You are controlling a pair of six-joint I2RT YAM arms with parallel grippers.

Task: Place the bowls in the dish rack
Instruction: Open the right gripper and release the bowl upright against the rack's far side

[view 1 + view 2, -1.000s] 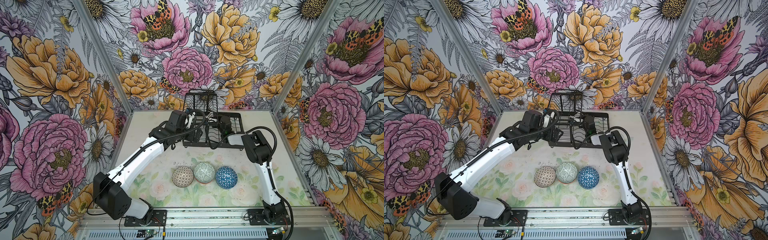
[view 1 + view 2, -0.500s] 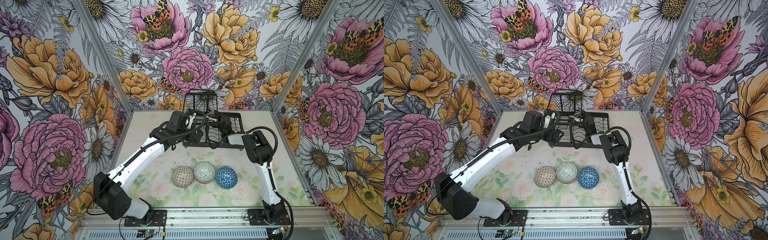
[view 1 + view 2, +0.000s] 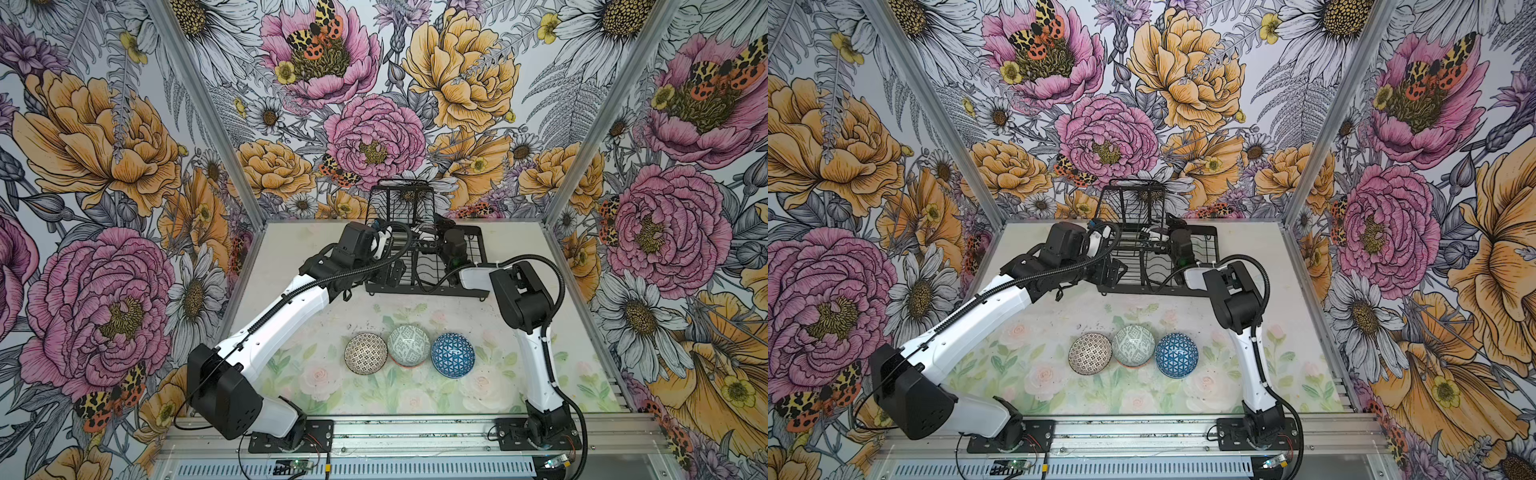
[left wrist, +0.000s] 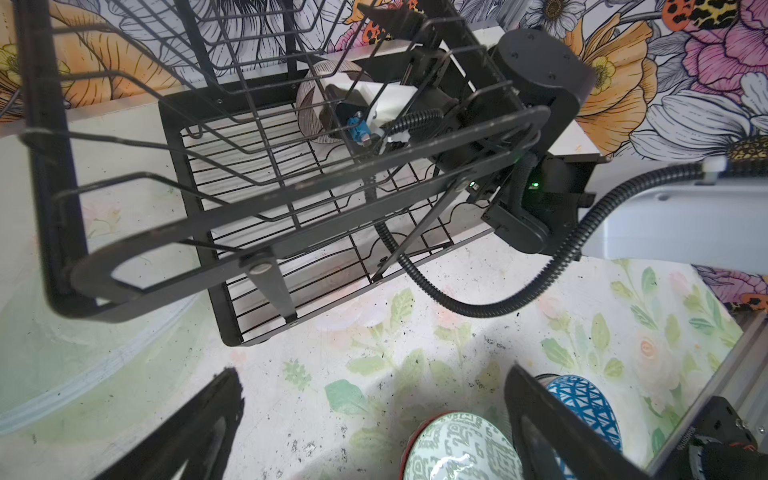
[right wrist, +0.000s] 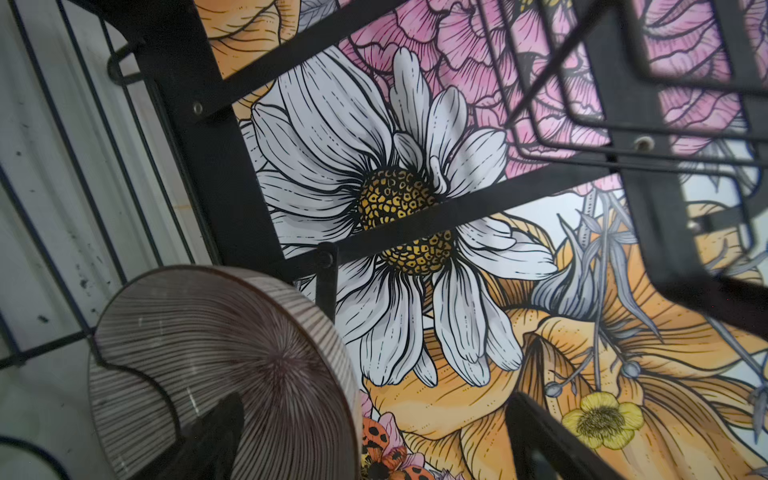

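Note:
The black wire dish rack (image 3: 469, 286) (image 3: 1183, 291) stands at the back of the table. My right gripper (image 5: 374, 440) reaches into the rack (image 5: 232, 174) and is open. A pink-lined bowl (image 5: 208, 365) (image 4: 311, 104) stands on edge there, its wall between the spread fingers, one finger (image 5: 216, 436) inside it. My left gripper (image 4: 374, 432) (image 3: 390, 272) hangs open and empty at the rack's front left. Three bowls lie in a row on the table: black-and-white dotted (image 3: 365, 354) (image 3: 1090, 354), grey-green (image 3: 409, 345) (image 4: 457, 449), blue-triangled (image 3: 453, 355) (image 4: 582, 403).
The rack's raised basket tier (image 3: 409, 203) stands over its back left part, above the right gripper. Flowered walls close the table on three sides. An aluminium rail (image 3: 415, 432) carrying both arm bases runs along the front edge.
My right gripper has opened and let go of the pink-lined bowl in the rack. The left arm and the three table bowls have not visibly moved.

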